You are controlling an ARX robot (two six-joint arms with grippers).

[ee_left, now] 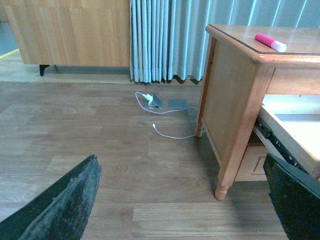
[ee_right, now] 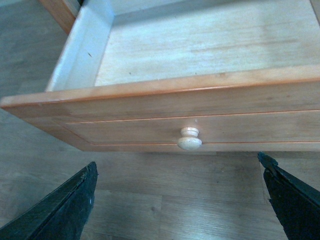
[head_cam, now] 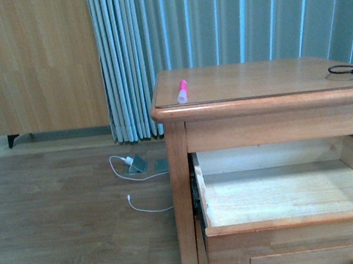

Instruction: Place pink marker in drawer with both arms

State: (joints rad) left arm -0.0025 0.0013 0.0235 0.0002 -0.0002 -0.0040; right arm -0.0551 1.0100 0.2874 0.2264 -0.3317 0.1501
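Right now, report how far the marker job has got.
Done: the drawer stands pulled open. In hand: nothing; the left fingers and right fingers are spread, empty. To do: the pink marker lies on the cabinet top; pick it up, drop it in.

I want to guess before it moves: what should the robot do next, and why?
Probably raise the left gripper toward the pink marker. The drawer already stands open with bare wood inside, the marker lies untouched on the cabinet top near its left front edge, and the left gripper is open, holding nothing.
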